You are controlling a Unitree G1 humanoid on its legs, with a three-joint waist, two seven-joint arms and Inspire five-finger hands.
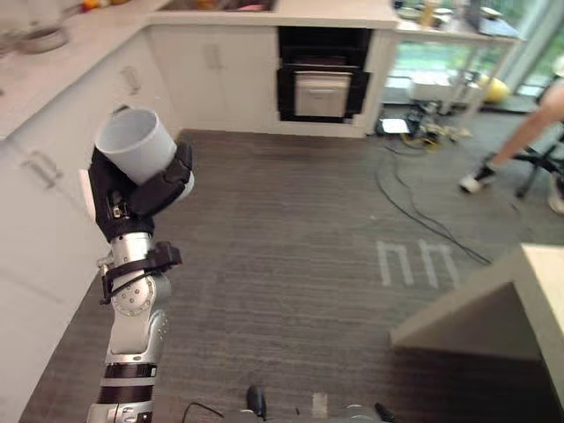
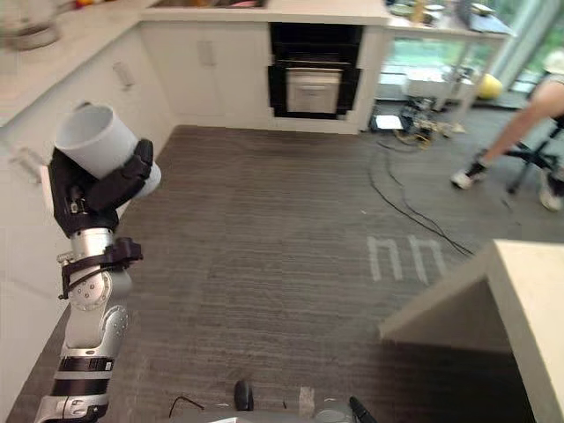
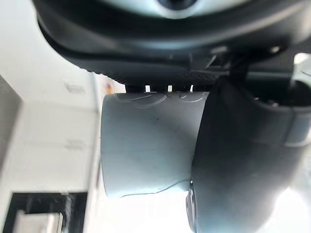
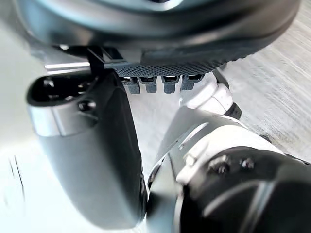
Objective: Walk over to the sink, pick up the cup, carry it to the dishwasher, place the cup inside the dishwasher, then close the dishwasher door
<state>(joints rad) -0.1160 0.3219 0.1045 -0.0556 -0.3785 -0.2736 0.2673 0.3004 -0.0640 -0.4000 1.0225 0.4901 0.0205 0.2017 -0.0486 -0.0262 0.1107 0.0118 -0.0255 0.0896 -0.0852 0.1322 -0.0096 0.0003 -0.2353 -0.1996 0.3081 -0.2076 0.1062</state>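
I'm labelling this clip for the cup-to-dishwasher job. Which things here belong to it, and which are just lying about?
Job:
cup, gripped by the left hand
dishwasher, seemingly open, in the far cabinets

Lying about:
tangle of cables on the floor
yellow ball
bowl on the left counter
person's leg

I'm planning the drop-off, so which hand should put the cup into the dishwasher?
Left. The left hand is curled round the cup, and the dishwasher lies ahead across the floor. The right hand holds no cup.
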